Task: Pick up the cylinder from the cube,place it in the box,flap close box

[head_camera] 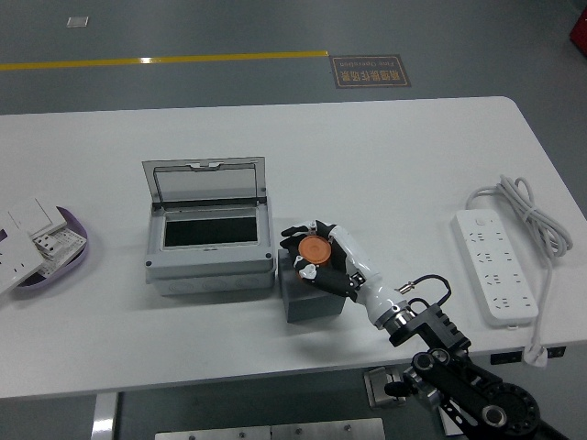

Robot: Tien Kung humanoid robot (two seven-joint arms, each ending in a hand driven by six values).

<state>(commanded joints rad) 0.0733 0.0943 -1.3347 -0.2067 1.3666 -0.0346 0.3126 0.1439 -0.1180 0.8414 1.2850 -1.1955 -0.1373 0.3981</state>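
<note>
At far left of worktop [275, 128], purple tray [75, 261] with white switch plates. Next rightward, grey box [209, 257], clear flap [204, 183] upright, interior empty. Just beside box, grey cube [314, 298] carrying orange cylinder [315, 248]. Right hand [323, 257] curled around cylinder, fingers closing on sides. Step judged: pick-up. Next move: lift clear, carry left over box opening. Far right, power strip [495, 266].

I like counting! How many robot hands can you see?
1. The right hand is over the grey cube, fingers around the orange cylinder. The left hand is out of view.
</note>
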